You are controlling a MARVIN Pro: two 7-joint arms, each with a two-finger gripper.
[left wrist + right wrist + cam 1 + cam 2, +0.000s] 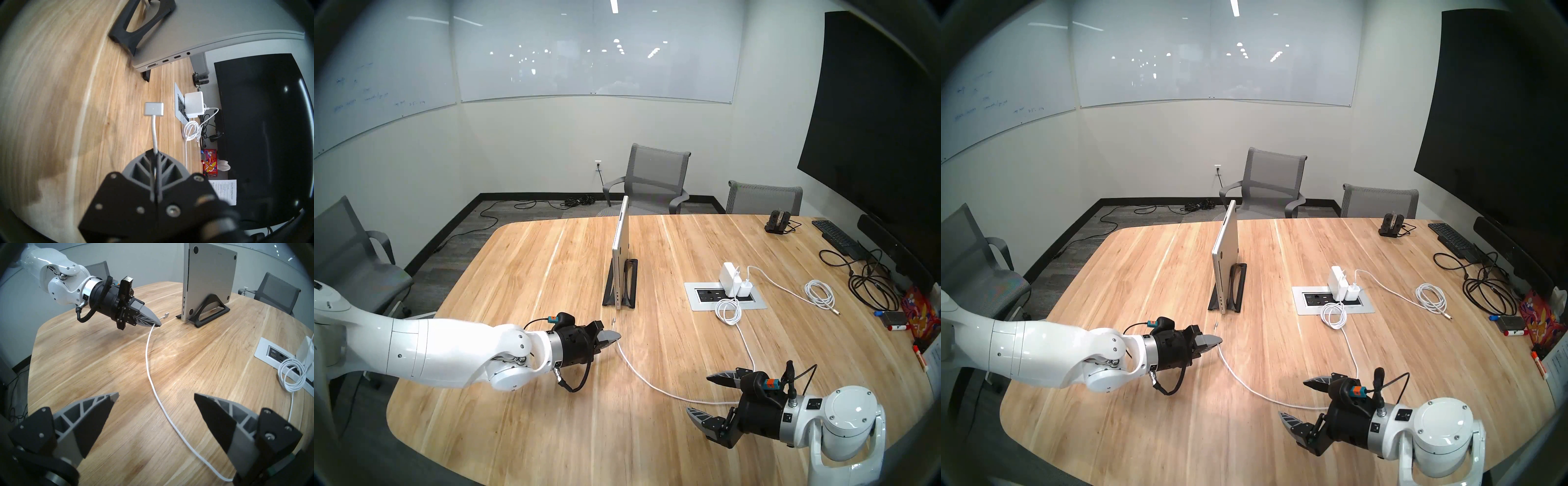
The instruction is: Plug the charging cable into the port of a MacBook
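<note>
head view: macbook [620, 251] upright in black stand [631, 281]

The charging cable [149, 372] was white with a silver-white connector [153, 108], and the MacBook [209, 278] was plain silver-grey in a black stand [209, 310]. The table [551, 390] showed pale wood with light and darker grain streaks. A box [210, 161] was red with a yellow, blue and white floral print.
</note>
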